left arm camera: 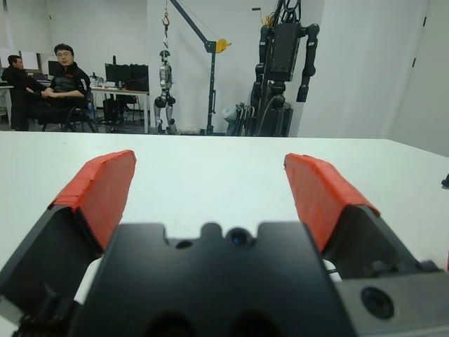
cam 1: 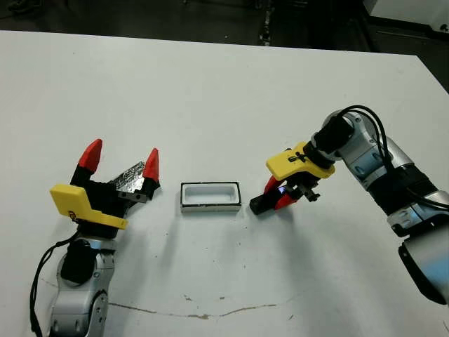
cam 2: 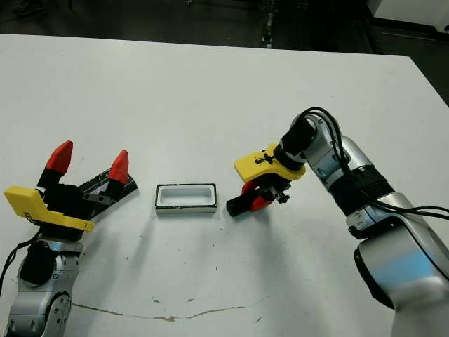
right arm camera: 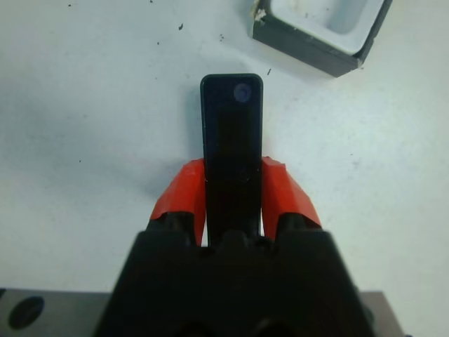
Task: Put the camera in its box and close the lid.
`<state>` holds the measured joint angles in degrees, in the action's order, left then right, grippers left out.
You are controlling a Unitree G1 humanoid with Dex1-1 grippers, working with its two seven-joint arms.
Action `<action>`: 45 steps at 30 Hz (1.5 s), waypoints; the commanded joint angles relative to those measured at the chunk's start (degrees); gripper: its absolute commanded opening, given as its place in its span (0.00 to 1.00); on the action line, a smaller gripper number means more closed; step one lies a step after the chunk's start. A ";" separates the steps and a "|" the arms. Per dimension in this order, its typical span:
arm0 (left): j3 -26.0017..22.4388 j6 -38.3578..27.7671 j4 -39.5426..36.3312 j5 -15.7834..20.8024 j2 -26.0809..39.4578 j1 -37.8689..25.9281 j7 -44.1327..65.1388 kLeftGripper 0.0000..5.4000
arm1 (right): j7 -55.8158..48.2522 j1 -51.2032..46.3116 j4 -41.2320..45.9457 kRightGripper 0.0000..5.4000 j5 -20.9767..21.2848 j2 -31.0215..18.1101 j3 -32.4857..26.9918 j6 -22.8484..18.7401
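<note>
The box (cam 1: 210,196), a shallow white-lined tray with dark sides, lies open at the table's middle. Just right of it my right gripper (cam 1: 278,194) is shut on the camera (right arm camera: 232,133), a slim glossy black bar whose free end (cam 1: 257,206) points toward the box and rests at table level. The box's corner (right arm camera: 330,38) shows beyond the camera's tip in the right wrist view. At the left, my left gripper (cam 1: 121,160) stands open above the table, fingertips up. The speckled black lid (cam 1: 129,175) lies flat just behind that gripper, partly hidden by it.
A thin brown crack or stain (cam 1: 203,312) runs across the table near its front edge. In the left wrist view, seated people (left arm camera: 59,84) and robot rigs (left arm camera: 284,63) show far beyond the table's far edge.
</note>
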<state>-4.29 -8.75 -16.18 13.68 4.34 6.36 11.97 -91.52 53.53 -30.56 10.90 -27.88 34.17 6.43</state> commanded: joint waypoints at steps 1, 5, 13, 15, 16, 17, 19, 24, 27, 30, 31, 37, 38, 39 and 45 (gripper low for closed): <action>-0.07 0.71 -0.19 -0.29 0.44 0.03 -0.10 1.00 | 0.86 -0.78 1.38 0.31 0.09 -1.93 -1.91 -2.16; -0.06 0.39 0.07 -0.34 0.33 0.04 -0.06 1.00 | 2.52 -1.09 2.53 0.31 -0.50 -2.37 -4.10 -4.63; 0.14 0.33 0.19 -0.20 -0.32 0.35 -0.48 1.00 | 6.56 -1.33 2.44 0.31 -3.24 -2.60 -10.10 -9.99; 0.20 -0.06 0.33 -0.37 -0.31 0.45 -0.41 1.00 | 8.40 -1.48 2.53 0.31 -4.16 -2.25 -11.79 -12.69; 0.22 -0.05 0.31 -0.35 -0.29 0.48 -0.37 1.00 | 9.11 -1.53 2.53 0.31 -4.80 -1.98 -12.58 -14.29; 0.22 -0.21 0.35 -0.71 -0.22 0.46 -0.49 1.00 | 10.20 -1.65 2.65 0.31 -5.32 -1.65 -13.40 -15.96; 0.17 -0.49 0.49 -1.00 -0.14 0.39 -0.47 1.00 | 13.00 -2.19 4.11 0.31 -5.75 -1.16 -14.64 -19.46; 0.00 -1.02 0.84 -0.90 -0.17 0.36 -0.15 1.00 | 23.49 -5.95 14.37 0.31 -7.21 0.80 -18.52 -28.63; 0.03 -0.89 0.80 -0.73 -0.16 0.35 -0.12 1.00 | 27.31 -7.99 20.05 0.31 -9.12 2.10 -20.05 -31.46; 0.20 -0.53 0.56 -0.35 -0.48 0.37 -0.30 1.00 | 29.13 -9.16 24.30 0.31 -10.56 2.78 -19.77 -34.25; 0.27 -0.60 0.59 -0.37 -0.52 0.37 -0.29 1.00 | 29.48 -9.28 25.53 0.31 -10.90 2.97 -19.36 -36.01; 0.09 -1.08 0.62 -0.72 -0.29 0.42 -0.22 1.00 | 32.18 -9.85 28.71 0.31 -12.80 5.42 -17.62 -43.20; -0.12 -0.98 0.58 -0.40 -0.26 0.42 -0.19 1.00 | 32.45 -9.67 29.01 0.31 -12.96 5.67 -17.11 -43.96; -0.35 -0.91 0.57 0.07 -0.34 0.43 -0.16 1.00 | 32.63 -9.44 29.38 0.31 -13.12 5.84 -16.62 -44.74; -1.29 -1.80 1.20 1.05 -0.14 0.38 0.26 1.00 | 32.97 -8.58 29.61 0.31 -14.42 6.98 -14.49 -45.13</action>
<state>-5.21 -10.20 -15.60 14.36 3.96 6.34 11.97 -59.02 44.36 -1.04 -3.03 -21.13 19.12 -38.29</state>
